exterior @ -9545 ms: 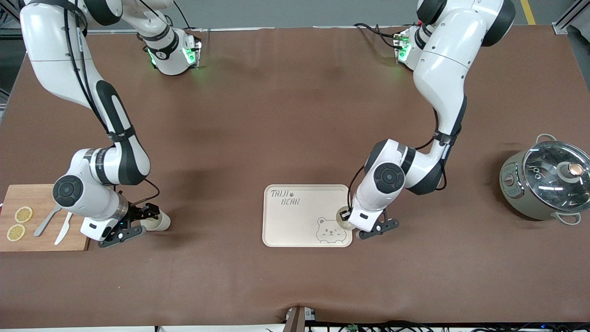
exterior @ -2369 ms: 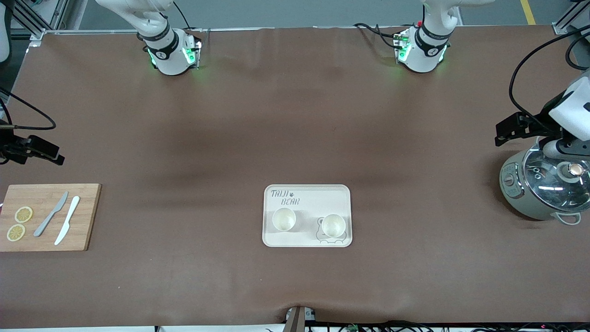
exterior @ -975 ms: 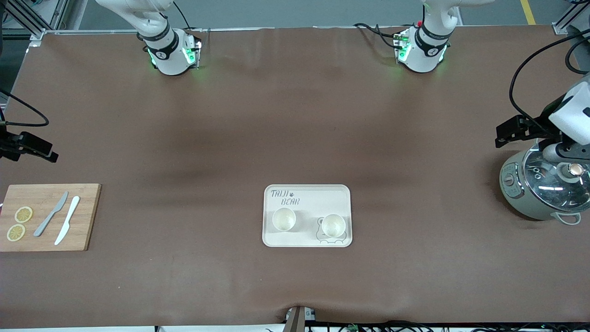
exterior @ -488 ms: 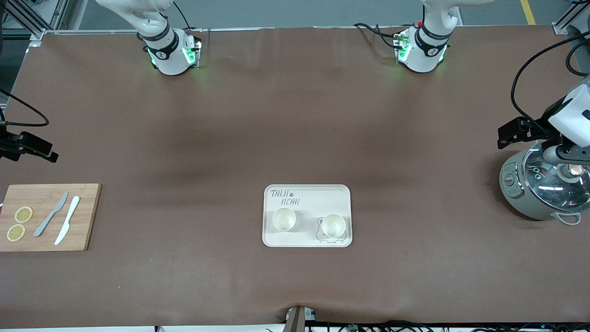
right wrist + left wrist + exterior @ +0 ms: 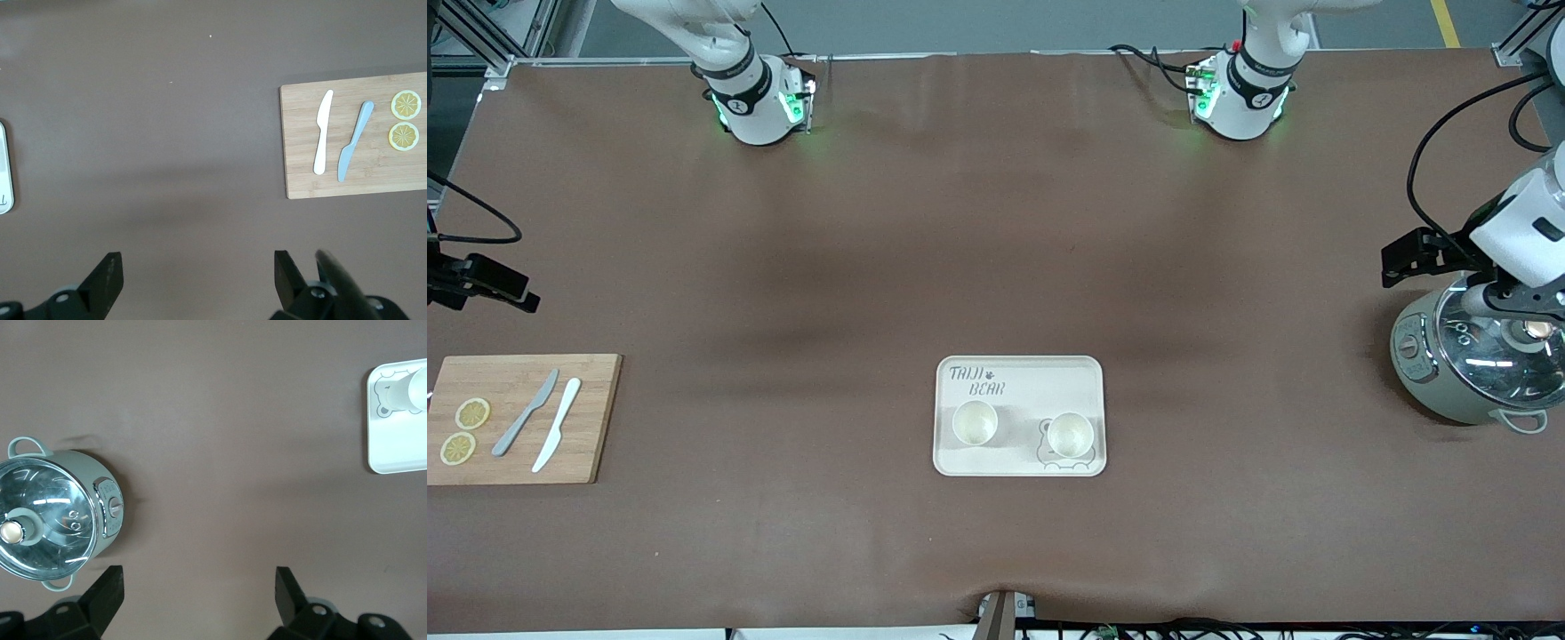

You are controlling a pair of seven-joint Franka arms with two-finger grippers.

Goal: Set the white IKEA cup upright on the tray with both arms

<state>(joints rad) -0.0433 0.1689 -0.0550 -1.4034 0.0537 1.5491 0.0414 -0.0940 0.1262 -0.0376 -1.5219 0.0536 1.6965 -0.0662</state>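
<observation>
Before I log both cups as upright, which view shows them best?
The front view: both cups stand mouths-up on the tray. The left wrist view catches only one, cut off; the right wrist view shows only the tray's edge.

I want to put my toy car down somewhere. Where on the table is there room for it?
Lots of bare brown table lies between the tray and the cutting board, and between the tray and the pot. The tray is crowded: two cups stand on it. The board holds two knives and lemon slices.
</observation>
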